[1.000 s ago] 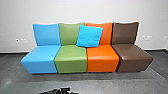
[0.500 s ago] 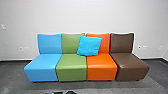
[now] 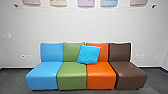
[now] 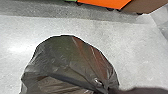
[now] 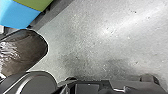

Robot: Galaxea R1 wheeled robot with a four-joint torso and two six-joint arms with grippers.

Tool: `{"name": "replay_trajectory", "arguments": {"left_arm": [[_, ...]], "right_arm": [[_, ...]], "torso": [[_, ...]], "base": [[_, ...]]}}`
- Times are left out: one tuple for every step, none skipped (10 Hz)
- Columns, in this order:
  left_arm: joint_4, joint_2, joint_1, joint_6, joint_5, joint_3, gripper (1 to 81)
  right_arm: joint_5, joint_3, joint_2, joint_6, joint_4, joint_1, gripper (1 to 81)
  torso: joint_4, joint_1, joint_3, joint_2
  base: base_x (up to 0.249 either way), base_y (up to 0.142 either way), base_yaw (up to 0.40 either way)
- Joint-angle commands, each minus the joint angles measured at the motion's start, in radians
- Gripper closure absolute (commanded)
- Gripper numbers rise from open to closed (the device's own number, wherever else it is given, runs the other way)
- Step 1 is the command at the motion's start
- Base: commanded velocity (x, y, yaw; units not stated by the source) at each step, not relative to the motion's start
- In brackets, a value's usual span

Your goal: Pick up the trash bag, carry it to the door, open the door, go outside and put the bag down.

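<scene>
While the head view gives the row of armless chairs (image 3: 72, 75) entire, both wrist views crop it. Trash bag (image 4: 67, 62): dark, glossy, thin, creases converging; partly cut off. It shows against the pale floor (image 4: 135, 45), out from the chairs; resting or hanging unclear. Fingers, either gripper: cannot tell their state or grip.

The head view's upper edge crops the wall panels (image 3: 86, 2). Both wrist views' edges crop the trash bag (image 4: 65, 60).
</scene>
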Motion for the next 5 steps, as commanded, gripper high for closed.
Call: {"name": "replay_trajectory", "arguments": {"left_arm": [[0.004, -0.149, -0.008, 0.059, -0.022, 0.144, 81.1], [0.005, -0.172, 0.026, 0.075, -0.031, 0.169, 81.1], [0.005, -0.176, 0.066, 0.098, -0.031, 0.181, 81.1], [0.005, -0.165, 0.119, 0.113, -0.033, 0.181, 81.1], [0.007, -0.148, 0.168, 0.144, -0.043, 0.178, 81.1]], "right_arm": [[-0.037, -0.022, 0.019, -0.003, 0.003, 0.02, 1.0], [-0.037, -0.031, 0.033, -0.003, 0.003, 0.0, 1.0], [-0.037, -0.042, 0.05, -0.002, 0.003, -0.017, 1.0], [-0.037, -0.053, 0.067, -0.002, 0.003, -0.038, 1.0], [-0.035, -0.08, 0.096, -0.003, 0.003, -0.058, 1.0]], "torso": [[0.0, -0.062, 0.093, 0.096], [0.0, -0.083, 0.126, 0.129], [0.0, -0.104, 0.156, 0.16], [0.0, -0.127, 0.095, 0.195], [0.0, -0.145, 0.118, 0.219]], "base": [[0.0, 0.0, 0.0], [0.0, 0.0, 0.0], [0.0, 0.0, 0.0], [0.0, 0.0, 0.0], [0.0, 0.0, 0.0]]}}
